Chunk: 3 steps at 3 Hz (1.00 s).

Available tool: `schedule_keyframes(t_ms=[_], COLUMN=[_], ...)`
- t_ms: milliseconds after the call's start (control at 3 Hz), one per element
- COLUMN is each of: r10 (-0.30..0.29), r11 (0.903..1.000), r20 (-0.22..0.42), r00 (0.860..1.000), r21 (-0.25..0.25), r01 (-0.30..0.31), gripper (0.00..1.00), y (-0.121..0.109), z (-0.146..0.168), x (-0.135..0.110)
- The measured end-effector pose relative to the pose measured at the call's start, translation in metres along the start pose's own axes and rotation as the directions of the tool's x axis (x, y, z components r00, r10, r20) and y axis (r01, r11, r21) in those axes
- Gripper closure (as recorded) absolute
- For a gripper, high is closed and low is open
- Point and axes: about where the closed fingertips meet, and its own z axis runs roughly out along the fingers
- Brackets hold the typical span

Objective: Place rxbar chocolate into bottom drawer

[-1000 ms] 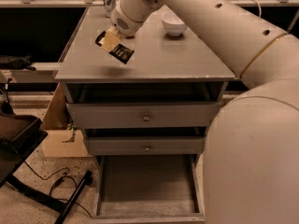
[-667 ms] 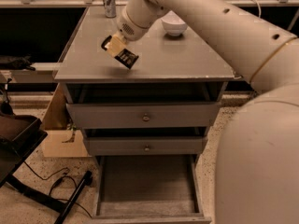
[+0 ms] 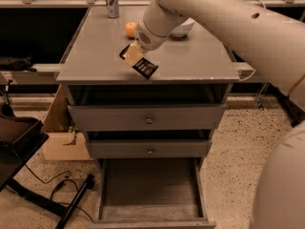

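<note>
My gripper (image 3: 134,56) hangs over the front middle of the grey cabinet top (image 3: 95,56) and is shut on the rxbar chocolate (image 3: 145,68), a small flat black bar with pale print that sticks out tilted down to the right, just above the top's front edge. The bottom drawer (image 3: 150,213) stands pulled out at the floor, directly below, with a worn pale floor and nothing in it.
An orange (image 3: 131,29), a can (image 3: 112,1) and a white bowl (image 3: 183,29) stand at the back of the top. Two shallower knobbed drawers (image 3: 149,119) are above the bottom one. A cardboard box (image 3: 62,144), a black chair base (image 3: 28,194) and cables lie at the left.
My gripper has carried the bar forward and to the right across the cabinet top, closer to its front edge. The drawers have not moved.
</note>
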Motion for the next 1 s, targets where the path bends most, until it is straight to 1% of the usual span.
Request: schedule_keyframes(t_ms=[333,667,1000], r10=[0.013,-0.018,-0.039], r11=[0.9978,0.9961,0.9990], r20=[-0.040,-0.065,-0.120], r00=[0.999,0.998,0.992], r21=[0.065,0.085,0.018], r01=[-0.011,0.023,0.042], gripper=[1.00,1.00,1.00], y=[0.005,0.015,0.024], z=[-0.038,-0.065,-0.056], x=[0.016,0.018,0.042])
